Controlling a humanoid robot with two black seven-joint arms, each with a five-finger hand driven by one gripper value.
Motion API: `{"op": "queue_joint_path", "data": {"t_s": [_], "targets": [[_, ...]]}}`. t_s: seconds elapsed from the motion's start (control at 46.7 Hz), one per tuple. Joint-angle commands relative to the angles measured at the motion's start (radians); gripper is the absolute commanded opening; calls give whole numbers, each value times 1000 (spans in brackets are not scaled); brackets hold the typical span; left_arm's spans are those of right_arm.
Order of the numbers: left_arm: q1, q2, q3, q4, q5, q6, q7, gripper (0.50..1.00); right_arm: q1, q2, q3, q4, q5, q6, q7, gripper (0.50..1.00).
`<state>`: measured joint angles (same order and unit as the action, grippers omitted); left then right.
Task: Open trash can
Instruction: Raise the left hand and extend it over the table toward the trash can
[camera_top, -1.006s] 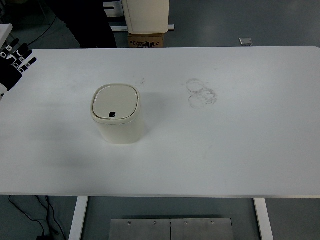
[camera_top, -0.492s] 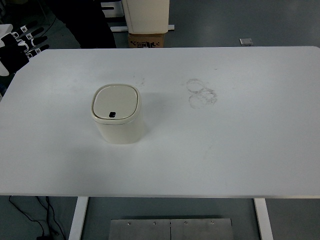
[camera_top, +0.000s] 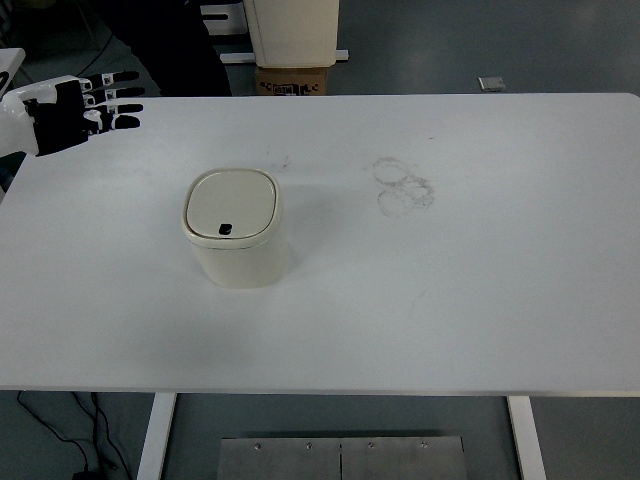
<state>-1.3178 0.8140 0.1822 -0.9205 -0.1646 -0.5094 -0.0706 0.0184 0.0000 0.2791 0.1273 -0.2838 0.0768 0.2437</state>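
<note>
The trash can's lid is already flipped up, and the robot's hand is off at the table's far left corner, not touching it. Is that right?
Not quite. The top view shows the trash can with its lid still closed and flat. The rest holds: the left hand is over the far left corner of the table, fingers spread, well apart from the can.

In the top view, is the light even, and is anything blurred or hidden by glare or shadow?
Top view: soft, even light on the white table, no strong glare; the cream plastic trash can is sharp and throws only a faint shadow; the black-and-white left hand at the left edge looks slightly soft; the grey ring stains stay readable.
</note>
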Motion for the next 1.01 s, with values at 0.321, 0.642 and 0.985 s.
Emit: {"op": "queue_joint_path", "data": {"t_s": [0.321, 0.642, 0.985], "targets": [[-287, 2, 289, -132, 80, -90, 2, 1000, 0, 0, 0, 0, 0, 0, 0, 991], [-402, 1, 372, -155, 207, -101, 2, 1000, 0, 0, 0, 0, 0, 0, 0, 991], [-475, -30, 376, -208, 307, -101, 3, 1000, 0, 0, 0, 0, 0, 0, 0, 991]]}}
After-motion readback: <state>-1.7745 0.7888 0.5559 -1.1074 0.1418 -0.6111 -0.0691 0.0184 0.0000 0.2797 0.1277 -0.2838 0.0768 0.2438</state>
